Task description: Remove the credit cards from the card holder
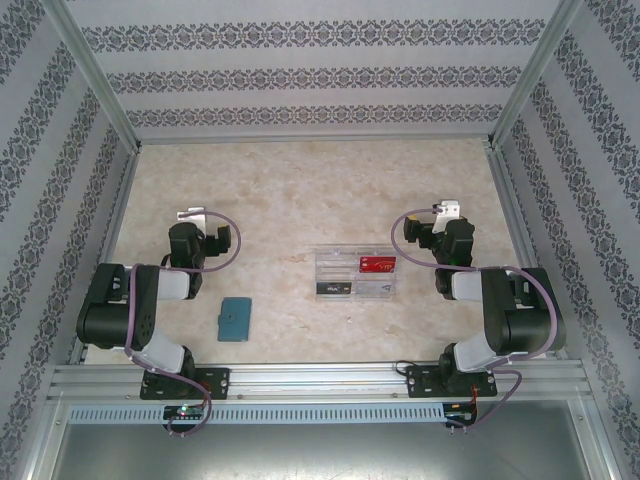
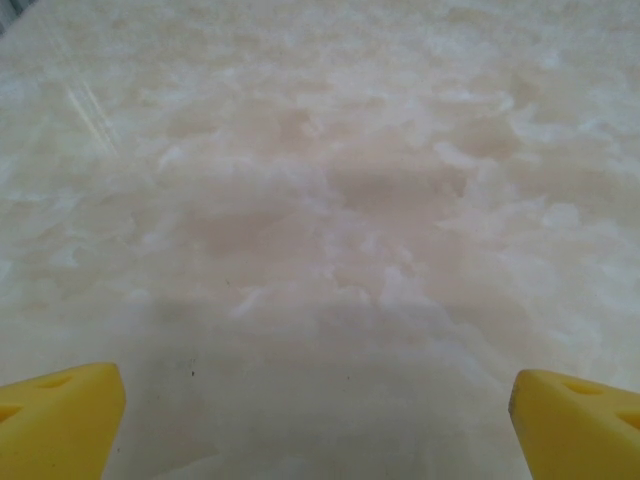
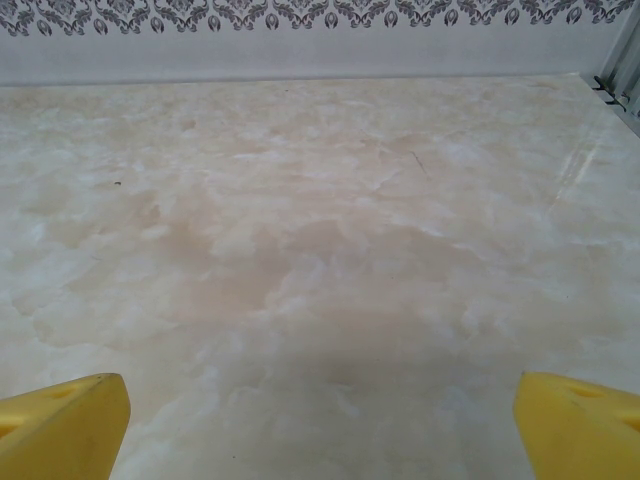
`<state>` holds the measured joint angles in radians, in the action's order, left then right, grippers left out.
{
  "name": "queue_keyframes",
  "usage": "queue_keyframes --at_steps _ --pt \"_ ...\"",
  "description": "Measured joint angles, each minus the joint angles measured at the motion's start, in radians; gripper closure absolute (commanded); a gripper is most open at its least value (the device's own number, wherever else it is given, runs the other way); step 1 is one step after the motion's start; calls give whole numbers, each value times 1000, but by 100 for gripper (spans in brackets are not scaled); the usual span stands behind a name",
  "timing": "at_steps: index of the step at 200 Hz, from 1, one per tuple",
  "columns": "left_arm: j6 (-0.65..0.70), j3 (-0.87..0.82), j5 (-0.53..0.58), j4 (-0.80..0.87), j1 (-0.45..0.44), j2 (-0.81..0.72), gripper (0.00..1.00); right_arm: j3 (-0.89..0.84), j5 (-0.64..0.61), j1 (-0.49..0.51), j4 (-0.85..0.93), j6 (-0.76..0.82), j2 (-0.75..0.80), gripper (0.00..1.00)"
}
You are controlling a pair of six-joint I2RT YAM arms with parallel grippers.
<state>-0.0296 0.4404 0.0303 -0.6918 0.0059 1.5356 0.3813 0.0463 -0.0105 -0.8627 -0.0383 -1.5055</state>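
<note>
1. The left arm sat folded at the left side of the marbled table, its wrist pointing towards the far wall.
2. The left gripper was released. In the left wrist view its yellow fingers stood wide apart at the bottom corners, with bare table between them.
3. The card holder lay flat, teal face up, near the front edge just right of the left arm. It was apart from both grippers.
4. A clear compartmented box sat right of centre, with a red item in its upper right compartment.
5. The right gripper was also released, its fingers spread over bare table and holding nothing.
</note>
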Motion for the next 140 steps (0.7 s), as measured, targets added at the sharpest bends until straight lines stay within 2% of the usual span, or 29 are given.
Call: queue_keyframes --at_steps 21,38,65,102,140 --pt "-48 175 63 281 0 -72 1 0 -13 2 64 -1 59 2" --pt "-113 367 124 496 0 -115 1 28 -40 2 191 -26 160 2" --pt "-239 565 154 764 0 -195 1 150 -110 1 410 -186 293 2" --pt "-377 595 95 1020 0 -295 0 243 -92 -1 598 -364 421 2" --pt "-479 536 -12 1189 -8 -402 3 324 6 7 787 -441 429 2"
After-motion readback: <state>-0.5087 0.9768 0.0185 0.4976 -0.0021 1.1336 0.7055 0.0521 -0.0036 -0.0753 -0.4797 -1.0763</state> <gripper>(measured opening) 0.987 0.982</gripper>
